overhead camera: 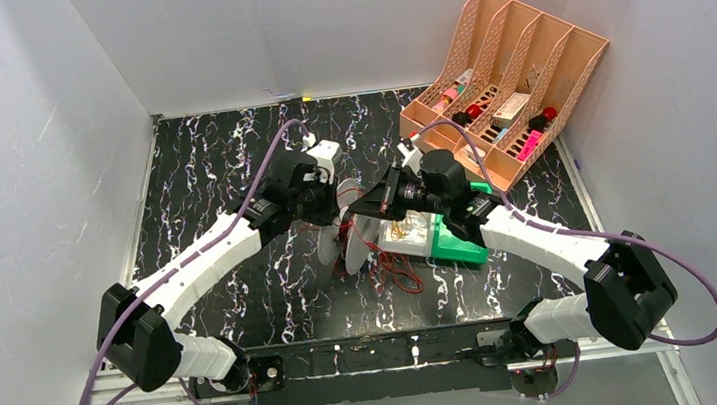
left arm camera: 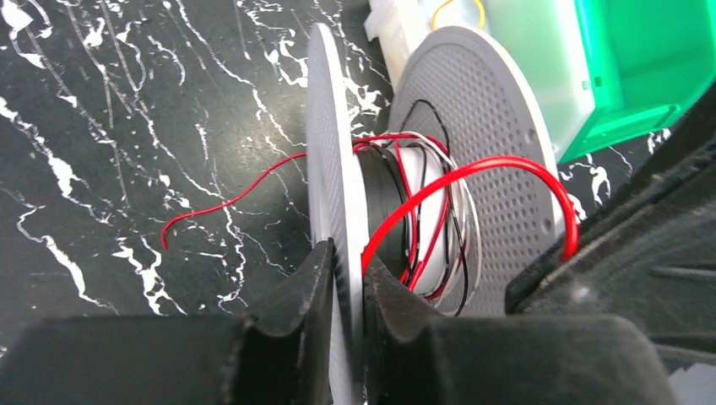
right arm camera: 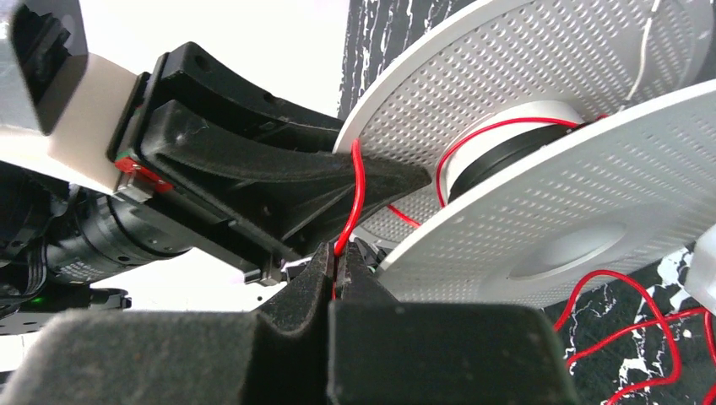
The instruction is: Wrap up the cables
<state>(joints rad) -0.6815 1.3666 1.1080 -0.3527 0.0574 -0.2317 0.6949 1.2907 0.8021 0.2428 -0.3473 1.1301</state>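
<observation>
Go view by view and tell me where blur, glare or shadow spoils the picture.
Top external: evenly lit and sharp, though the spool is small. Left wrist: the left gripper is dark and blurred near the lens. Right wrist: upper-left background blown out white, right gripper soft, red wire sharp.

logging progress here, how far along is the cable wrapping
Done: a few red, white and black turns sit on the white perforated plastic spool. In hand: the left claw clamps one flange, the right claw pinches the thin red wire. Left: a loose red tangle lies on the black marbled table.
</observation>
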